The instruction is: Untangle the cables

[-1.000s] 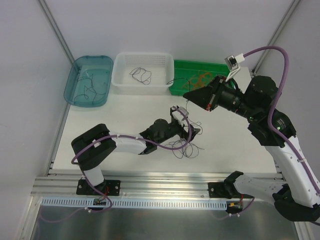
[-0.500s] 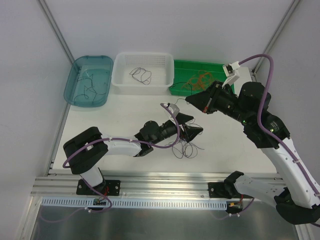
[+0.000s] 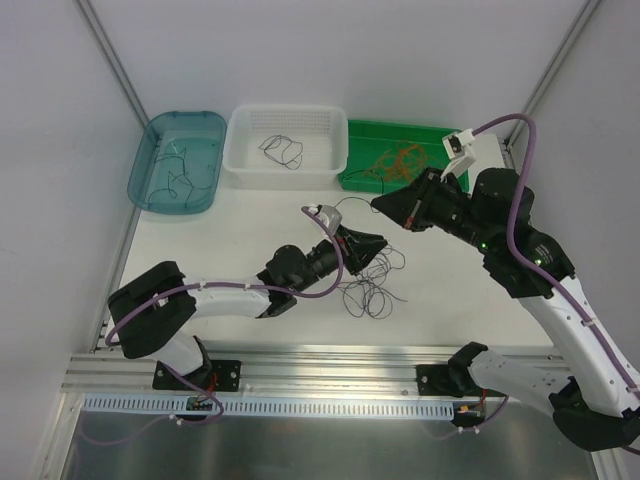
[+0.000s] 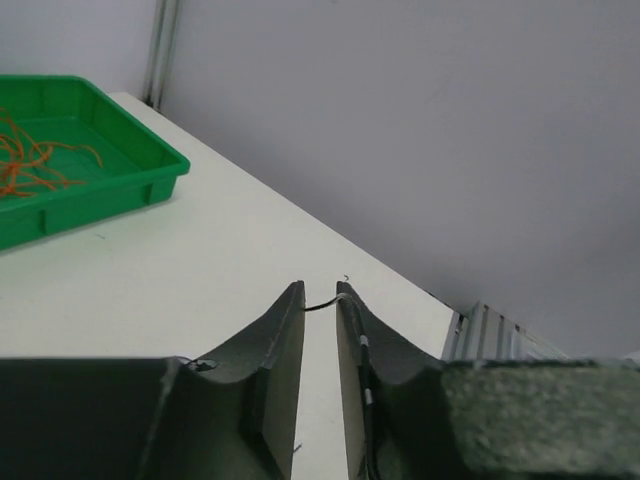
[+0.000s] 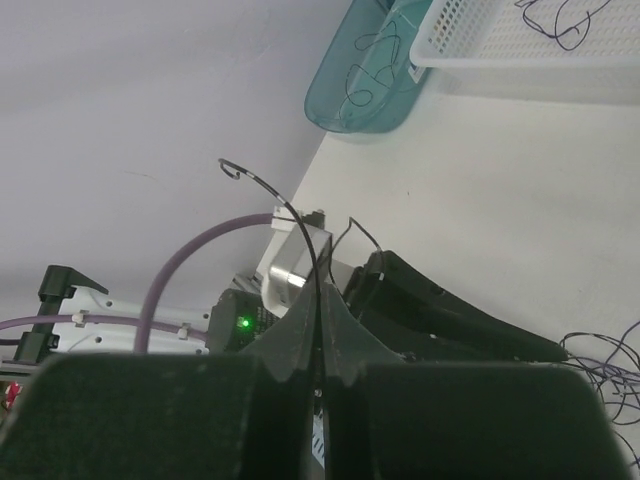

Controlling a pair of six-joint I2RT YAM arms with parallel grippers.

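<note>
White tabletop [image 3: 250, 215] carries the cables [image 3: 370, 290], a loose tangle at its middle; hair-thin, they should handle limp, springy and snag-prone. Right gripper [image 5: 322, 302] is clenched on one black strand. Left gripper [image 4: 320, 300] stands nearly closed around another, perhaps without pinching it. Best to grasp single free ends.

White surface [image 3: 250, 225], matte, evenly lit. Plain white walls [image 3: 330, 50] enclose it from 9 through 12 to 3 o'clock. Grey metal posts [image 3: 112, 60] stand at 11 and 1 o'clock. Aluminium rail [image 3: 330, 371] runs along 6 o'clock.
</note>
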